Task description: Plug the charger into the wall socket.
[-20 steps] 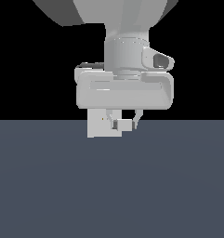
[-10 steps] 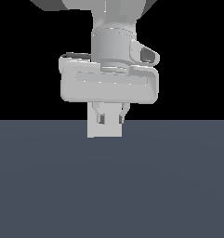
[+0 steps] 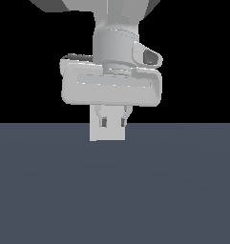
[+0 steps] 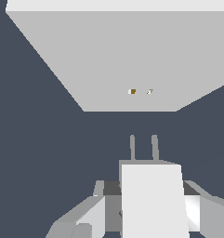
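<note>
In the wrist view my gripper [image 4: 150, 191] is shut on the charger [image 4: 151, 204], a pale block held between both fingers. Its two thin prongs [image 4: 143, 147] point at the wall socket [image 4: 108, 56], a flat light-grey plate with a yellowish and a whitish dot [image 4: 140, 91] at its centre. Dark floor shows between the prongs and the plate, so they stand apart. In the exterior view the gripper [image 3: 113, 122] hangs in front of the wall socket [image 3: 107, 134]. The charger blends with the plate there and the dots are hidden.
A dark blue-grey floor [image 3: 114, 190] fills the lower half of the exterior view. The arm's wide grey hand [image 3: 111, 88] covers the upper part of the plate. Nothing else is in view.
The hand has tilted slightly and shifted to the exterior view's left, rising a little. Its fingers now stand straight in front of the plate and hide its dots.
</note>
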### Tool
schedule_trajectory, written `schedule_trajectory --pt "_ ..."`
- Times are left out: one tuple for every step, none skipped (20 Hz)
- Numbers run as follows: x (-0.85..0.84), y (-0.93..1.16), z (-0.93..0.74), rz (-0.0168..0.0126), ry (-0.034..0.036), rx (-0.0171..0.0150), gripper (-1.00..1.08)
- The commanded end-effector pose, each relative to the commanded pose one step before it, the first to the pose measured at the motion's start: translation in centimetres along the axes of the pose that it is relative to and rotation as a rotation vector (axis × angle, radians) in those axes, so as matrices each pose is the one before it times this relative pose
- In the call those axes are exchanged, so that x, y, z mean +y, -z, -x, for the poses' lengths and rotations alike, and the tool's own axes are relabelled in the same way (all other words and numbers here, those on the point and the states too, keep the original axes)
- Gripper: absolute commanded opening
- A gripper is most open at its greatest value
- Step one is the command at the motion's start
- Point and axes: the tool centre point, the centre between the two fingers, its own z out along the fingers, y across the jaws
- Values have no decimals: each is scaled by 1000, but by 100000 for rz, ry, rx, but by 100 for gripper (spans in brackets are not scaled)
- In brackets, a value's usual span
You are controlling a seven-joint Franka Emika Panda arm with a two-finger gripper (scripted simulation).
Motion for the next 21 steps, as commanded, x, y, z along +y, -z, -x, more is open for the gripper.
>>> schedule_trajectory --pt "-11 -77 -406 4 23 39 -100" --pt "-1 -55 -238 0 0 0 -100" --pt "0 -63 -274 0 0 0 -100" --pt "0 -71 -310 0 0 0 -100" --pt "6 -91 -343 61 -7 -31 -100" --pt "0 -87 -380 0 0 0 -100" --pt "0 -94 -411 0 0 0 -100" --pt "0 -90 -393 0 0 0 -100" --pt "0 -81 -355 0 0 0 -100" --pt "0 -72 -317 0 0 0 -100" --pt "0 -64 -280 0 0 0 -100" --pt "0 -55 -243 0 0 0 -100" --pt "0 -47 -207 0 0 0 -100" --pt "-11 -40 -173 -45 17 7 -100" --pt "1 -30 -136 0 0 0 -100" --pt "2 -22 -100 0 0 0 -100" --pt "3 -14 -65 0 0 0 -100" --pt "3 -6 -30 0 0 0 -100" --pt "4 2 5 0 0 0 -100" --pt "-2 11 33 -47 7 13 -100" --pt "1 4 16 0 0 0 -100"
